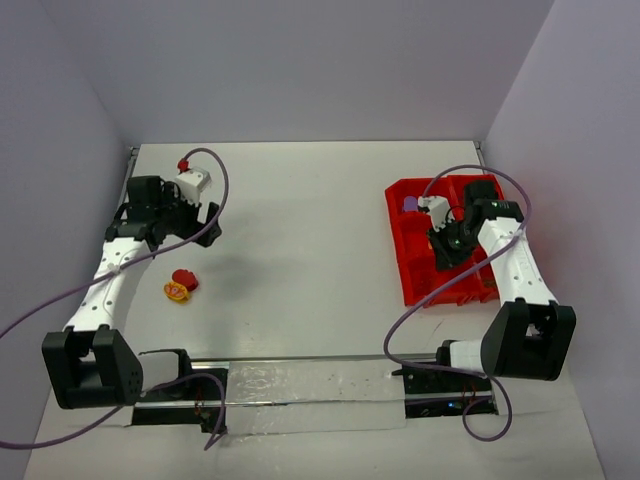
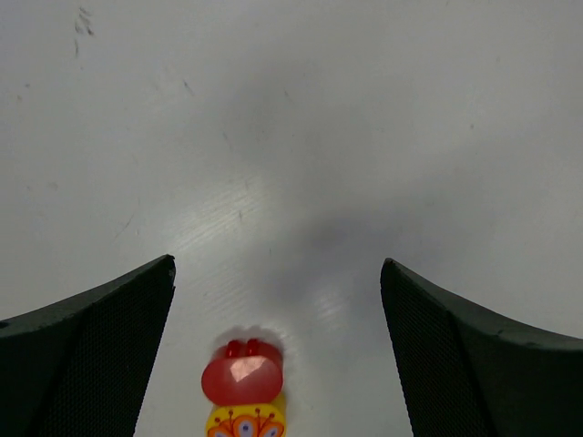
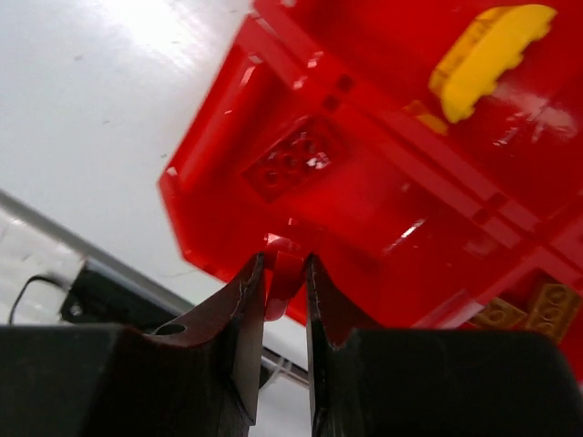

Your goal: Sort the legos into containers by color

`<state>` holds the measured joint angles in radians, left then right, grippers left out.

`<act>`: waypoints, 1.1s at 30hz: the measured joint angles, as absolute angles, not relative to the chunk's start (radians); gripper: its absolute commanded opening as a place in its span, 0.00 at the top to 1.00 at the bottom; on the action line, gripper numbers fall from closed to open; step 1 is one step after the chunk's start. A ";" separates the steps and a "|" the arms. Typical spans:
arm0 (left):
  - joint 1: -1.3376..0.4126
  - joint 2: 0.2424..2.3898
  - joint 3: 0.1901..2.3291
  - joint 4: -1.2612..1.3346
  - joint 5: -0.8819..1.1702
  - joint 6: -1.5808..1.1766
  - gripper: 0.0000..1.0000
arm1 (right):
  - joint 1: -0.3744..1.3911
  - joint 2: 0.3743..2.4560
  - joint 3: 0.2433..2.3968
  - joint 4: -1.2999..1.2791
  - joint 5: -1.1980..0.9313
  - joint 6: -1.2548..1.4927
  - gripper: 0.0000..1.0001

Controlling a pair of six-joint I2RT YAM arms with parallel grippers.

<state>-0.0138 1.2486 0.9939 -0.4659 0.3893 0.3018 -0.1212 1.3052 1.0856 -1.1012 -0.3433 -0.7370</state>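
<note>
The red compartment tray lies at the right of the table. My right gripper hangs over it, shut on a small red lego piece held above the tray's near compartments. A red brick lies in one compartment, a yellow piece in another, and a purple piece at the tray's far left. My left gripper is open at the far left. A red lego and a yellow-orange patterned piece lie together on the table below and nearer than its fingers, also seen in the top view.
Two dark yellow-brown bricks lie in a compartment at the right. Grey walls close the table at the back and both sides. Purple cables loop from both arms. A metal rail runs along the near edge.
</note>
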 measured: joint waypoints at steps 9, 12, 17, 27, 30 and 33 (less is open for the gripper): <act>0.213 1.227 0.991 -0.705 0.445 0.515 0.07 | -0.123 1.377 1.028 -0.947 -0.212 -0.687 0.50; 0.257 1.227 0.987 -0.748 0.440 0.559 0.07 | -0.123 1.398 1.012 -0.930 -0.179 -0.670 0.30; 0.288 1.226 0.953 -0.808 0.423 0.629 0.03 | -0.123 1.426 1.012 -0.918 -0.147 -0.648 0.00; 0.297 1.205 0.792 -0.844 0.327 0.685 0.01 | -0.122 1.427 1.130 -0.981 -0.195 -0.636 0.00; 0.297 1.219 0.765 -0.820 0.295 0.671 0.01 | -0.122 1.427 1.197 -0.998 -0.249 -0.628 0.00; 0.295 1.254 0.753 -0.773 0.266 0.647 0.01 | -0.122 1.427 1.260 -1.013 -0.314 -0.612 0.00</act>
